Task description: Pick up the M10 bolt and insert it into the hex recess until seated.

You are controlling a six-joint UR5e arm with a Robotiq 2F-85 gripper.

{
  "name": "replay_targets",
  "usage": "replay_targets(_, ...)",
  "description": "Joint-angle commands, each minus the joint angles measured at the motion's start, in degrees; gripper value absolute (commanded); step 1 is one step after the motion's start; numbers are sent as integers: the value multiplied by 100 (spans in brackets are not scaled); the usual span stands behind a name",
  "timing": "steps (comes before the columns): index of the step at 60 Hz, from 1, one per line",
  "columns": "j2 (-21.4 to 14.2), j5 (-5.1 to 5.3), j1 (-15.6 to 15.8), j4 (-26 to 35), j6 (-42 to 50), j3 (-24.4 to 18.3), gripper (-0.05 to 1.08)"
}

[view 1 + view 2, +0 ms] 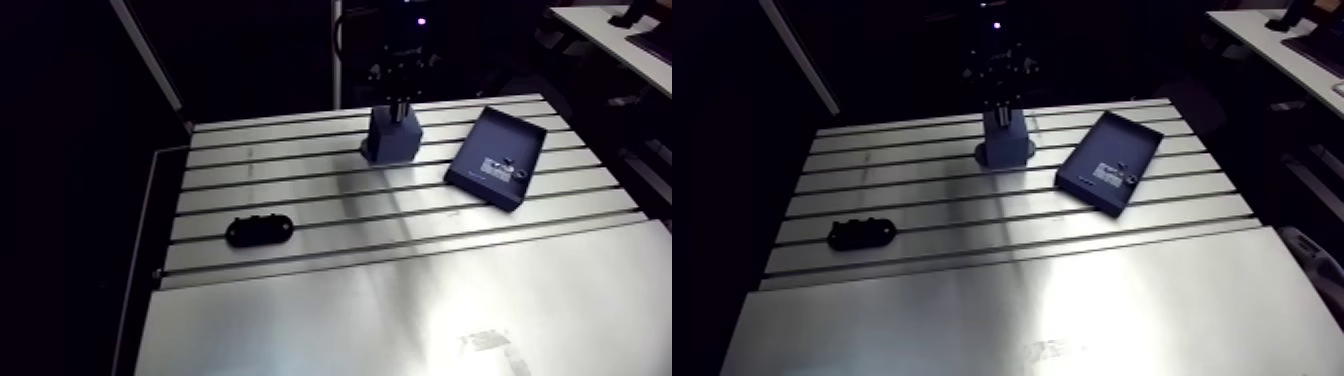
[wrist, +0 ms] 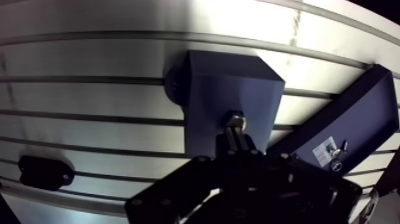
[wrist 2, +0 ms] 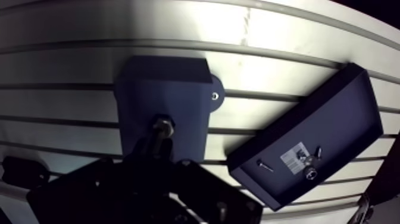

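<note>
Wrist view puts the gripper (image 2: 237, 138) straight over a dark blue block (image 2: 226, 83), and we see its two dark fingers drawn close together and clamped on the shank of the M10 bolt (image 2: 235, 119). The bolt points away from the gripper, with its bright hex head just past the fingertips, against the middle of the block's broad sloped face. Whether the head only touches that face or is sunk into it we cannot tell. The block stands on the slotted table (image 1: 400, 320) directly under the tool, and a rounded foot (image 3: 214, 95) with a small hole sticks out at one side of its base. Beside the gripper, near the block but apart from it, lies a shallow dark tray (image 3: 339, 107), set askew to the table's slots. On its floor we make out a white label (image 3: 291, 159), a small screw (image 3: 265, 165) just beside it and a few more small metal pieces (image 3: 311, 171), too small to name. On the gripper's other side, well apart from the block, a black oblong part (image 2: 44, 171) lies flat on the table. Arm view shows the same layout: gripper down at the block, tray on one flank, oblong part on the other.
</note>
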Motion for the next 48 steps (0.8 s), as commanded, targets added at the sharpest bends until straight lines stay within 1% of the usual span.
replay_targets(1, 0, 1, 0, -4, 2, 5, 108)
replay_targets(38, 9, -8, 9, -11, 2, 5, 107)
replay_targets(48, 78, 1, 17, -220, -7, 14, 107)
